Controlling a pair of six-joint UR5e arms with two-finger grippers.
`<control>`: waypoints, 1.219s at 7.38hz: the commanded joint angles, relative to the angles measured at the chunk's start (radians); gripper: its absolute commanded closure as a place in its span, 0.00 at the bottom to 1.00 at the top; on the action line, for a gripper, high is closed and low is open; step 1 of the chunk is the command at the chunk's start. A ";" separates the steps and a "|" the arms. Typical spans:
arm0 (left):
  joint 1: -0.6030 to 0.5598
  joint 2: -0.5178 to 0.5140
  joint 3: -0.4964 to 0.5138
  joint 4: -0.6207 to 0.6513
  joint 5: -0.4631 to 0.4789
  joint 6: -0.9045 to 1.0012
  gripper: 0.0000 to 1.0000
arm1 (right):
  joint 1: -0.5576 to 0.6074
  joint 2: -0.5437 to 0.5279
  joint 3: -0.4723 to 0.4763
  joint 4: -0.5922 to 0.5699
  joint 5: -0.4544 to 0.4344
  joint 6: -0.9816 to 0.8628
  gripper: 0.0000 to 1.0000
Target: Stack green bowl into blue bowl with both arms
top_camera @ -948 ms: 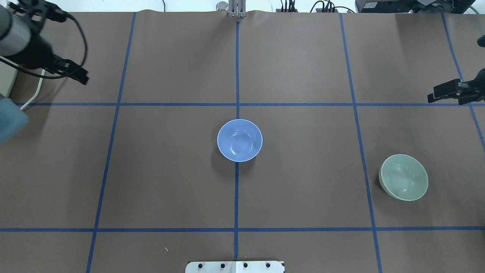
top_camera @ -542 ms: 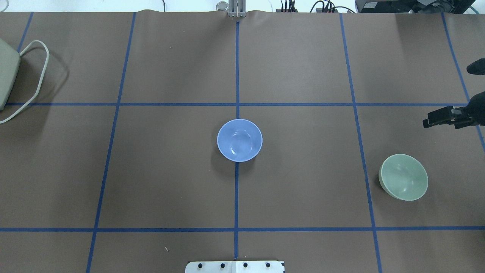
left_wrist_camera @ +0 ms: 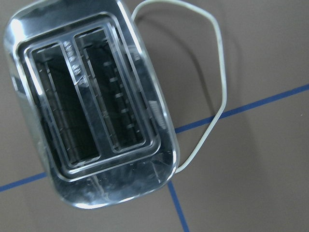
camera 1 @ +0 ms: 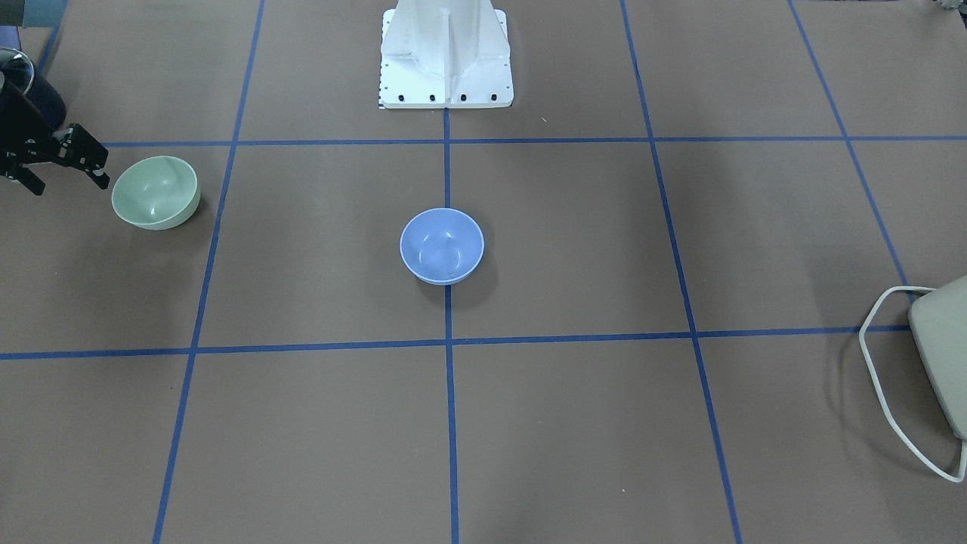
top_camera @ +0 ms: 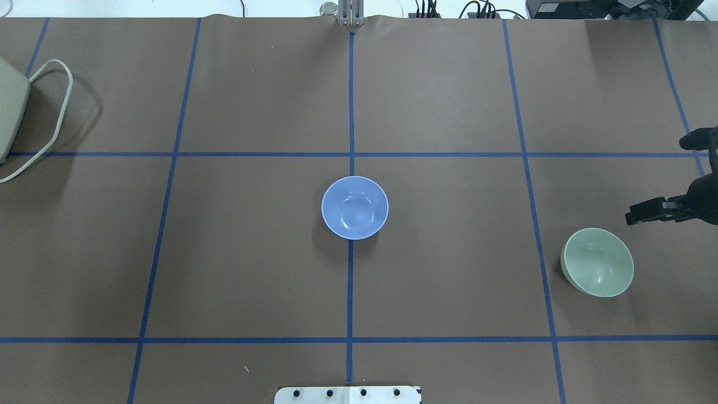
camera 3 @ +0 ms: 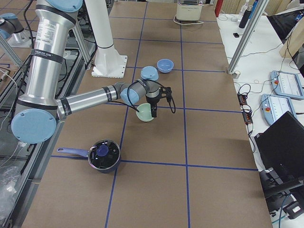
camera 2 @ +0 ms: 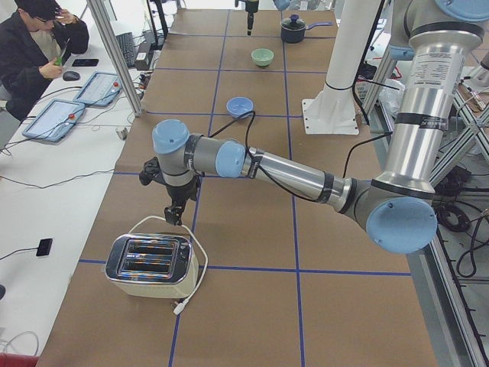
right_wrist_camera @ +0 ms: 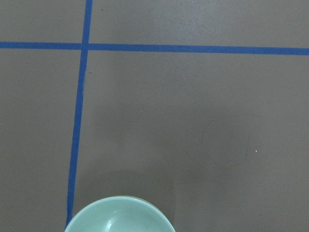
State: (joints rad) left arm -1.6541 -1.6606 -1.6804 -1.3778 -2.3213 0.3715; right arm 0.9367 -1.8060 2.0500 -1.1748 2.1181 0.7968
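The green bowl (top_camera: pixel 597 262) stands upright on the table's right side; it also shows in the front view (camera 1: pixel 155 191) and at the lower edge of the right wrist view (right_wrist_camera: pixel 119 216). The blue bowl (top_camera: pixel 354 207) stands upright at the table's centre (camera 1: pixel 442 245), empty. My right gripper (top_camera: pixel 636 216) hovers just beyond the green bowl's far right side, apart from it; in the front view (camera 1: pixel 66 177) its fingers stand apart and hold nothing. My left gripper (camera 2: pixel 174 215) shows only in the exterior left view, above a toaster; it is open.
A chrome toaster (left_wrist_camera: pixel 91 111) with a white cord lies at the table's far left (top_camera: pixel 8 112). A dark pot with a lid (camera 3: pixel 103 154) sits at the right end. The white pedestal (camera 1: pixel 446 53) stands at the robot's edge. A person (camera 2: pixel 38 38) sits beside the table.
My left arm has swung out of the overhead view, uncovering the toaster. My right gripper has moved nearer along the right edge, closer to the green bowl. The bowls have not moved.
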 commanded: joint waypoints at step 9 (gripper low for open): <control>-0.009 0.039 -0.010 -0.007 -0.003 0.009 0.01 | -0.186 -0.042 -0.119 0.198 -0.104 0.052 1.00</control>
State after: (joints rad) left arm -1.6622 -1.6236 -1.6904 -1.3840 -2.3239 0.3804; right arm 0.7614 -1.8463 1.9289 -0.9785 2.0141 0.8499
